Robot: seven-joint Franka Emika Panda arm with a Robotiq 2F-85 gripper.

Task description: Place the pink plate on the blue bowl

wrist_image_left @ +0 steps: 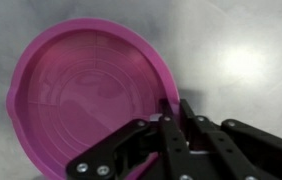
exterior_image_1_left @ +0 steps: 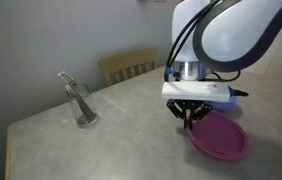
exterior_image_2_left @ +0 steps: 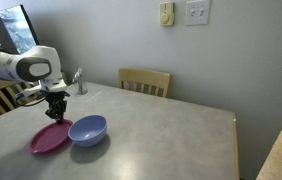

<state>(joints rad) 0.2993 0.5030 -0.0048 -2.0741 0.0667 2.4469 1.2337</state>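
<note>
The pink plate (exterior_image_1_left: 221, 139) is held tilted, with one side raised off the grey table; it also shows in an exterior view (exterior_image_2_left: 47, 139) and fills the wrist view (wrist_image_left: 81, 95). My gripper (exterior_image_1_left: 188, 119) (exterior_image_2_left: 56, 114) stands at the plate's edge. In the wrist view its fingers (wrist_image_left: 176, 112) are closed together with the plate's rim between them. I cannot tell whether the plate is wholly off the table. The blue bowl (exterior_image_2_left: 87, 129) sits right beside the plate, on the side away from the arm. It is out of view in the wrist view.
A clear glass with a fork (exterior_image_1_left: 81, 105) (exterior_image_2_left: 79, 82) stands farther back on the table. A wooden chair (exterior_image_1_left: 129, 66) (exterior_image_2_left: 144, 80) is pushed to the table's far edge. The table's front edge (exterior_image_2_left: 131, 170) is away from the bowl.
</note>
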